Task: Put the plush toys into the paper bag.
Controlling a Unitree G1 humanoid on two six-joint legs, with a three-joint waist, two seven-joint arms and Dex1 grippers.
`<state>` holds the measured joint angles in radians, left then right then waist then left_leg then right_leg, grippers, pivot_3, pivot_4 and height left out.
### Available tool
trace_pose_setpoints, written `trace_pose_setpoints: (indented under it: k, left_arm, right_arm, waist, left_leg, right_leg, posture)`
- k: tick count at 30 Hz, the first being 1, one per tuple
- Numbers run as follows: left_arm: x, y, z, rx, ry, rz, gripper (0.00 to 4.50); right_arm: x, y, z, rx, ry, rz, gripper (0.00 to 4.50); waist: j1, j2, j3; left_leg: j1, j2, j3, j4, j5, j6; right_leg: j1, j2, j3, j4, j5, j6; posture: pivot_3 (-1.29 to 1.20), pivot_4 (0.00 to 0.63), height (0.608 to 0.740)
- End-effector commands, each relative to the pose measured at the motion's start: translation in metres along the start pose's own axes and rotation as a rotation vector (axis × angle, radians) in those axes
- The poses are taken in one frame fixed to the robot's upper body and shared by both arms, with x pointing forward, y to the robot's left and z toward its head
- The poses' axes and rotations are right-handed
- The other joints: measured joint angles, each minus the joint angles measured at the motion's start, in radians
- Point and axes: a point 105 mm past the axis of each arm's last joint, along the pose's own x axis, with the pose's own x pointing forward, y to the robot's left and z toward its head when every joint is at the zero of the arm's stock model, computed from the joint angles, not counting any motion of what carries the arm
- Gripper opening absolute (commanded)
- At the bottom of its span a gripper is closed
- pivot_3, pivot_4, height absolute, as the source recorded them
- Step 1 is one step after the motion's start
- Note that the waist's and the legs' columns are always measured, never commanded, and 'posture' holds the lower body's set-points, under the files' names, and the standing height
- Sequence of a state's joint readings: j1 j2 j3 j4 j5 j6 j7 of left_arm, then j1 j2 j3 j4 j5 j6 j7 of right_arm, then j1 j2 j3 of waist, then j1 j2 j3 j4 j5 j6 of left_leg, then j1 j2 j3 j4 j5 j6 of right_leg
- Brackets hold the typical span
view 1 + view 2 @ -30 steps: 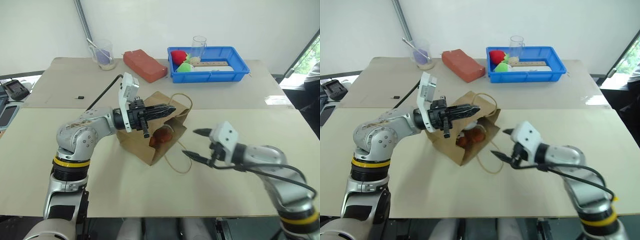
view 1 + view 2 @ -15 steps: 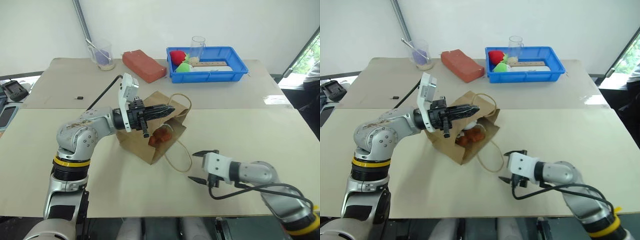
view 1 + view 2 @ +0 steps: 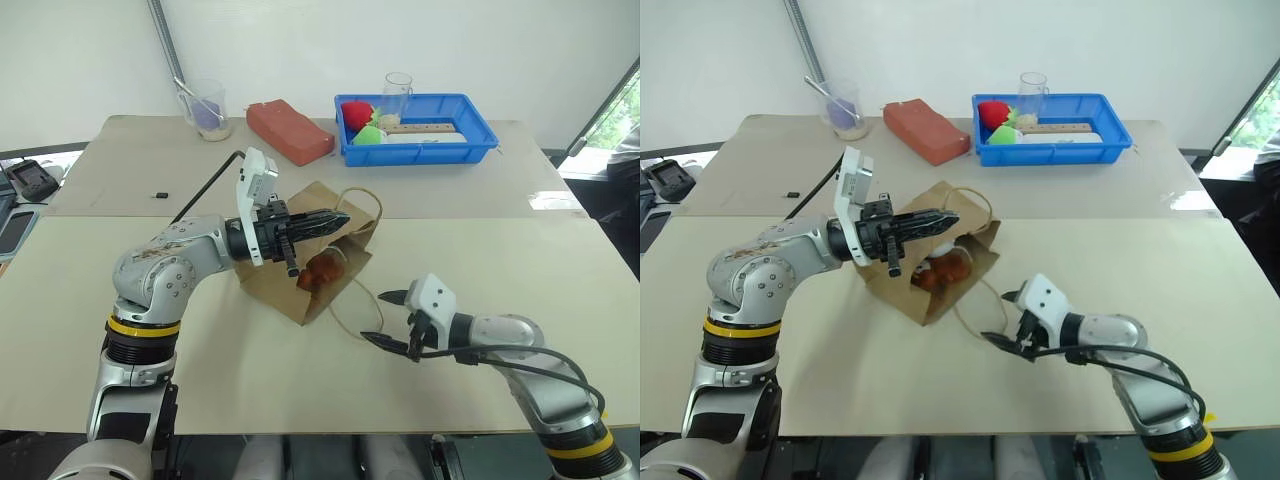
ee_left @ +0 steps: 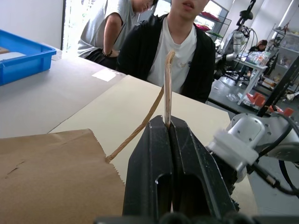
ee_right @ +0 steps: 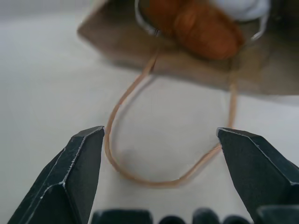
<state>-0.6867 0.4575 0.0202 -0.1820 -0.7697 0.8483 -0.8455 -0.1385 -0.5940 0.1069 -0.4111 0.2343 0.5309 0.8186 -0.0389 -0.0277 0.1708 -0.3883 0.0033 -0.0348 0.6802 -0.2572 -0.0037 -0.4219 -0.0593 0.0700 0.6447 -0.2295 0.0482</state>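
Brown kraft paper bag (image 3: 290,275) lies on its side mid-table with the brown plush toy (image 3: 322,272) in its mouth, the left gripper (image 3: 335,218) clamped on its upper cord handle (image 4: 167,86), the right gripper (image 3: 386,318) at four o'clock, fingers spread.

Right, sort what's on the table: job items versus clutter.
Job: paper bag, its cord handle pinched in the left gripper; brown plush toy and white plush toy inside.

Clutter: red block, blue tray, two cups.
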Motion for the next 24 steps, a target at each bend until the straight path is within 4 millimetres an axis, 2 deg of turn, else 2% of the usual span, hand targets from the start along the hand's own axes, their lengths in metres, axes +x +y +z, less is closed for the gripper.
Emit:
trace_pose_setpoints:
  k: [1,3,9,13,16,21,22,24]
  left_arm:
    - [-0.001,-0.006,0.011,0.047,-0.034,-0.015,0.00]
    - [-0.001,-0.006,0.011,0.047,-0.032,-0.016,0.00]
    - [0.000,-0.006,0.011,0.052,-0.026,-0.021,0.00]
    - [0.000,-0.006,0.011,0.056,-0.026,-0.020,0.00]
    - [0.000,-0.006,0.011,0.060,-0.029,-0.018,0.00]
    - [-0.001,-0.006,0.011,0.063,-0.031,-0.016,0.00]
    - [-0.001,-0.006,0.012,0.065,-0.032,-0.016,0.00]
    - [-0.002,-0.005,0.013,0.068,-0.032,-0.014,0.00]
  right_arm:
    - [0.001,-0.010,0.002,-0.028,0.005,-0.077,4.26]
    - [0.006,-0.012,-0.005,-0.053,0.042,-0.105,4.26]
    - [0.021,-0.014,-0.021,0.012,0.110,-0.163,4.26]
    - [0.019,-0.004,-0.031,0.089,0.176,-0.125,3.10]
    - [0.018,0.007,-0.034,0.113,0.204,-0.104,2.02]
    - [0.020,0.004,-0.031,0.167,0.195,-0.153,0.34]
    - [0.019,0.001,-0.030,0.176,0.189,-0.169,0.07]
    - [0.018,-0.003,-0.028,0.191,0.182,-0.189,0.07]
  waist:
    - [-0.001,0.000,0.000]
    - [-0.001,0.000,0.000]
    - [-0.004,0.000,0.000]
    - [-0.001,0.000,0.000]
    - [0.000,0.000,0.000]
    - [0.001,-0.001,-0.001]
    - [0.001,-0.001,-0.001]
    - [0.001,-0.001,-0.001]
  left_leg:
    - [0.000,0.000,0.000,0.000,0.000,0.000]
    - [0.000,0.000,0.001,0.000,0.000,0.000]
    - [0.000,0.000,0.001,0.000,0.000,0.000]
    - [0.000,0.000,0.001,0.000,0.000,0.000]
    - [0.000,0.000,0.001,0.000,0.000,0.000]
    - [0.000,0.000,0.001,0.000,0.000,0.000]
    - [0.000,0.000,0.000,0.000,0.000,0.000]
    - [0.000,0.000,0.000,0.000,0.000,0.000]
  right_leg:
    - [0.000,0.000,0.000,0.000,0.000,0.000]
    - [0.000,0.000,0.000,0.000,0.000,0.000]
    - [-0.001,0.000,0.000,0.001,0.000,0.000]
    - [0.000,0.000,0.000,0.001,0.000,0.000]
    - [0.000,0.000,0.000,0.000,0.000,0.000]
    - [0.001,0.000,0.000,0.000,0.000,0.000]
    - [0.000,0.000,0.000,0.000,0.000,0.000]
    - [0.000,0.000,0.000,0.000,0.000,0.000]
  posture:
    - [0.00,0.150,0.740]
    - [0.00,0.150,0.740]
    - [0.00,0.150,0.740]
    - [0.00,0.150,0.740]
    - [0.00,0.150,0.740]
    - [0.00,0.150,0.740]
    - [0.00,0.150,0.740]
    - [0.00,0.150,0.740]
